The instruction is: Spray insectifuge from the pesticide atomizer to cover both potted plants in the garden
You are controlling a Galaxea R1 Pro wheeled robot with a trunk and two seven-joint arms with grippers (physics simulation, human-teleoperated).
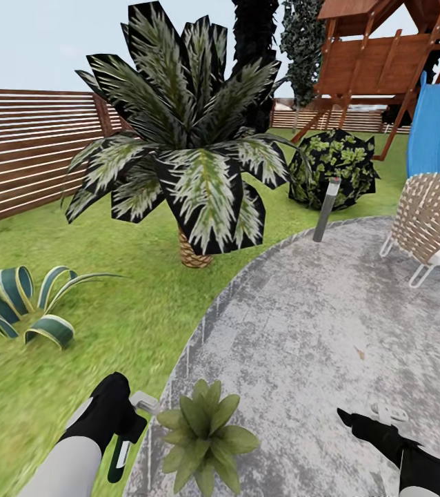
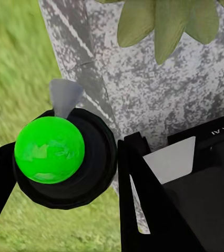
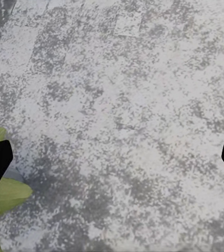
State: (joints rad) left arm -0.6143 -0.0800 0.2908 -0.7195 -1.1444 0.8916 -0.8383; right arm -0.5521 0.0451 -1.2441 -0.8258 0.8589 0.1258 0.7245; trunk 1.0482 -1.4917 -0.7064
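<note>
The left gripper [image 1: 134, 414] held the sprayer [image 1: 143, 400], its fingers closed around it. In the left wrist view the sprayer [image 2: 54, 152] showed a black round body with a bright green cap and a small grey nozzle. It was low at the edge of the grey paved patch [image 1: 316, 331], just beside a small plant [image 1: 206, 431] with pointed dull-green leaves. The plant sat on the paving, near the grass [image 1: 75, 324].

The step looked like spraying this plant. To do it well, the nozzle should point right at the leaves, and the spray should sweep over the whole plant, not just one side. The sprayer should be held steady so it would not slip.

The right gripper [image 3: 112, 152] hung over bare paving with its fingers spread wide and nothing in them. A few leaves [image 3: 1, 194] peeked in at the edge there.

I could not make out any spray in the air or wet on the leaves. Only one small plant could be made out. The sprayer's trigger was hidden by the gripper. The big palm [image 1: 192, 152] and the striped plant [image 1: 20, 304] stood farther off on the grass.
</note>
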